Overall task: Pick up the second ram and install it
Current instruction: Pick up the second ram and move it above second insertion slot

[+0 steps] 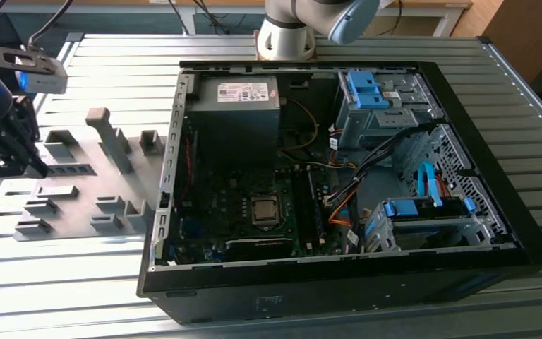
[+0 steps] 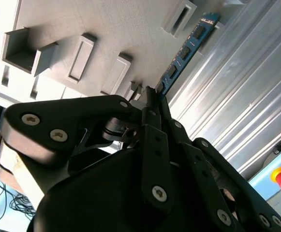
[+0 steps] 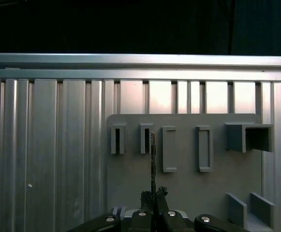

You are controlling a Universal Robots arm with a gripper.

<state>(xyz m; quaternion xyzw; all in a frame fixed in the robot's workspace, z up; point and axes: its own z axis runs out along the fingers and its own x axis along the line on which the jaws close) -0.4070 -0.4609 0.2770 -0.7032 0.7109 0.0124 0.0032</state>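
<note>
Exterior view, far left: the gripper [image 1: 19, 161] hangs over the outer edge of the grey fixture plate [image 1: 78, 194], well apart from the computer case [image 1: 346, 300].
Grip: in both wrist views the gripper [image 2: 150, 94] [image 3: 155, 193] is clenched on one end of the second ram.
Second ram: in the second wrist view it [image 2: 184, 50] runs straight out from the fingertips, a long thin board with dark chips, its far end near a slotted block [image 2: 180, 17]. In the first wrist view it [image 3: 153, 159] shows edge-on as a thin dark line over the plate. I cannot tell whether it touches the plate.
Fixture plate: it lies flat on the slatted metal table [image 1: 92, 296] and carries several grey blocks, the tallest block [image 1: 111, 138] upright.
Computer case: it lies on its side with the panel off, just beside the plate on the exterior view's right.
Inside the case: the power supply [image 1: 238, 99] sits at the far end and the motherboard [image 1: 224, 191] below it, with the processor in its socket [image 1: 265, 210].
Arm base: the arm base [image 1: 285, 32] stands behind the case.
Right end: blue drive-bay clips [image 1: 365, 88] sit on the drive cages.
</note>
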